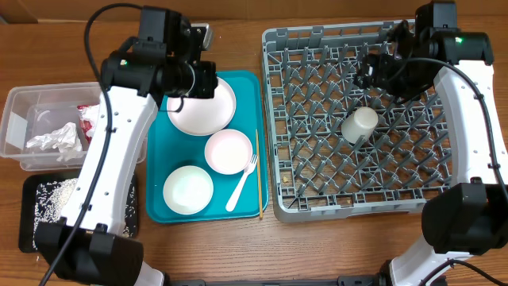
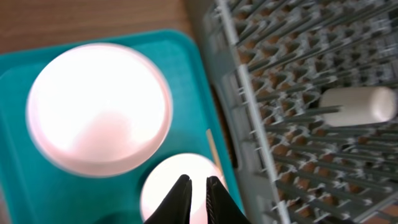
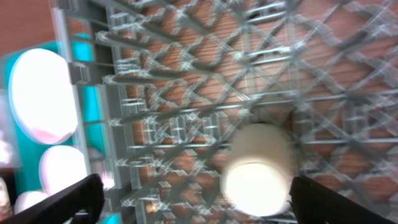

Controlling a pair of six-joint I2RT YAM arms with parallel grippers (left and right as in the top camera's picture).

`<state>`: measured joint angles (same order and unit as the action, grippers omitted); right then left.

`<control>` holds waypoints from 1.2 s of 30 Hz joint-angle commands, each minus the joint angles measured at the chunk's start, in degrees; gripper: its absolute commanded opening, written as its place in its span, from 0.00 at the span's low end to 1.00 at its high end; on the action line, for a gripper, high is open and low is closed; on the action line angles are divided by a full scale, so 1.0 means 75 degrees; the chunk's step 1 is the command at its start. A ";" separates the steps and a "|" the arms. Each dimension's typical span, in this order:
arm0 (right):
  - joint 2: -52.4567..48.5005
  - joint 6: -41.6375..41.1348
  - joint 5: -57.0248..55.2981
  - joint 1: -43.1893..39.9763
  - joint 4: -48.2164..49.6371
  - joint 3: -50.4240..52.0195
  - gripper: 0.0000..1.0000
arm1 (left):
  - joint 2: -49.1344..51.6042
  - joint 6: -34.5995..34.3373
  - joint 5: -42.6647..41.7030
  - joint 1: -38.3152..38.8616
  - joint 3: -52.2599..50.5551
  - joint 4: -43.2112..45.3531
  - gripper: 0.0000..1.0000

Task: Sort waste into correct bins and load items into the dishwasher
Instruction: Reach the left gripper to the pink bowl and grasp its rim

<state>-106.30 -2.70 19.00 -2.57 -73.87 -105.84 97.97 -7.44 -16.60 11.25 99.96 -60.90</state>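
The small white cup (image 1: 359, 125) stands upside down among the pegs of the grey dishwasher rack (image 1: 274, 119). My right gripper (image 1: 370, 74) hangs above it, open wide; in the right wrist view the cup (image 3: 258, 171) lies between and below the spread fingers (image 3: 81, 194), untouched. My left gripper (image 1: 208, 82) hovers over the teal tray (image 1: 155, 171) by the large white plate (image 1: 201, 106). Its fingers (image 2: 183, 199) stand almost shut with a thin gap and nothing between them.
A white bowl (image 1: 188, 189), a white fork (image 1: 242, 184) and a chopstick (image 1: 258, 175) also lie on the teal tray. The clear tub (image 1: 24, 119) holds crumpled paper (image 1: 54, 137) and a red wrapper (image 1: 86, 115). The black tray (image 1: 32, 191) holds rice-like grains.
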 commanded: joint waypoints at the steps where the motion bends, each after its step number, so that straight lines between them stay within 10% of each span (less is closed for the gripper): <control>1: 0.0111 0.0020 0.0973 0.0050 -0.0064 -0.0137 1.00 | 0.0286 -0.0102 0.1215 0.0082 -0.0236 -0.0347 0.21; 7: 0.0111 0.0172 0.1020 0.0256 -0.0181 -0.0137 1.00 | 0.0793 -0.0154 0.1437 0.0082 -0.0828 -0.0364 0.44; 36: 0.0111 0.0195 0.0533 0.0562 -0.0251 -0.0137 1.00 | 0.3124 -0.0184 0.0874 0.0108 -0.1177 -0.1029 0.16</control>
<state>-106.30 -1.52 23.83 1.58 -75.92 -105.84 120.66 -8.88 -10.63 11.81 92.14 -68.27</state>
